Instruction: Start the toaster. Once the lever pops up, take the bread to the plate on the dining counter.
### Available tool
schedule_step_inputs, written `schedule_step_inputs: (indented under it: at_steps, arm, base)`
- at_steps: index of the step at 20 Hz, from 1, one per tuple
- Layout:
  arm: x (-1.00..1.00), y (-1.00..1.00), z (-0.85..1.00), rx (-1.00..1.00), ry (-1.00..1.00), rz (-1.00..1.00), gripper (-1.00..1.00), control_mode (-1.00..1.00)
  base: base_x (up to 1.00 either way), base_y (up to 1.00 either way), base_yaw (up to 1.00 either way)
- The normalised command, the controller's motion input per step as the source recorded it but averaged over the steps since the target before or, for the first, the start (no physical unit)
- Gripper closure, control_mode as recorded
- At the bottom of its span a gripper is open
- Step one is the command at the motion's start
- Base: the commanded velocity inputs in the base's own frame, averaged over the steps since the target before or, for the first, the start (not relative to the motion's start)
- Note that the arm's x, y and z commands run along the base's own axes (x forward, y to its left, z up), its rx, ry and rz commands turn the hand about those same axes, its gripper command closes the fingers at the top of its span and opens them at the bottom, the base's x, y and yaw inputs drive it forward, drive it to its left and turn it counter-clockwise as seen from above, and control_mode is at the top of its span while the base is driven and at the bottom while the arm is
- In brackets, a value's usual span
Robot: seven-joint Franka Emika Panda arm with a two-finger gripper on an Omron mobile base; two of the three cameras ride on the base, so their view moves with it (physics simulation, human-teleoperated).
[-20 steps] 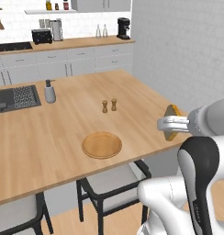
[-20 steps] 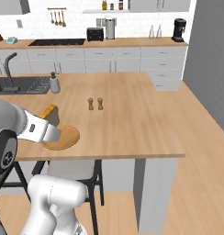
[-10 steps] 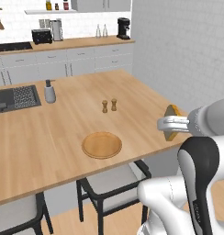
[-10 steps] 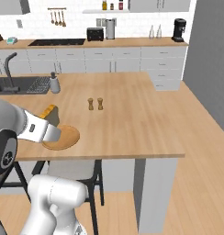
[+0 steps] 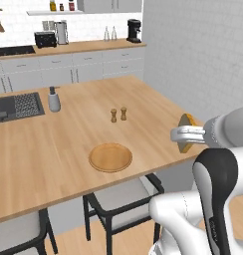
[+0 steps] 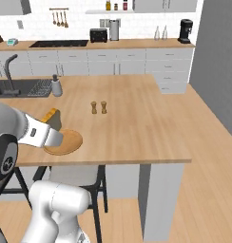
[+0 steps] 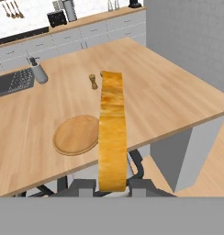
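Observation:
My gripper (image 5: 182, 134) is shut on the bread (image 5: 187, 128), a golden slice with a darker crust held on edge. It hangs just off the near edge of the dining counter (image 5: 143, 109), to the right of the round wooden plate (image 5: 110, 157). From the other side, the bread (image 6: 51, 117) and gripper (image 6: 52, 136) sit over the far left rim of the plate (image 6: 70, 142). In the hand view the bread (image 7: 112, 128) rises between the fingertips, with the plate (image 7: 77, 134) to its left. The black toaster (image 5: 42, 39) stands on the far worktop.
Two small shakers (image 5: 118, 114) stand behind the plate. A soap dispenser (image 5: 54, 99) and sink (image 5: 16, 105) lie at the counter's left. Dark-framed stools (image 5: 121, 196) stand under the near edge. A coffee machine (image 5: 134, 30) is on the back worktop.

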Motion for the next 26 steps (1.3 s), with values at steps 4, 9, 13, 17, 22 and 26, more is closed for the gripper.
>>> schedule_step_inputs:
  at_steps: [4, 9, 13, 17, 22, 26]
  arm:
    - [0.0, 0.0, 0.0, 0.0, 0.0, 0.0, 1.0, 1.0]
    - [0.0, 0.0, 0.0, 0.0, 0.0, 0.0, 1.0, 1.0]
    - [0.0, 0.0, 0.0, 0.0, 0.0, 0.0, 1.0, 1.0]
    - [0.0, 0.0, 0.0, 0.0, 0.0, 0.0, 1.0, 1.0]
    - [0.2, 0.32, -0.3, 0.0, 0.07, 0.14, 1.0, -1.0]
    - [0.45, 0.49, -0.38, 0.0, 0.15, 0.19, 1.0, -1.0]
  base:
    - [0.0, 0.0, 0.0]
    - [0.01, 0.0, 0.0]
    - [0.0, 0.0, 0.0]
    - [0.0, 0.0, 0.01]
    - [0.0, 0.02, 0.02]
    - [0.0, 0.0, 0.0]
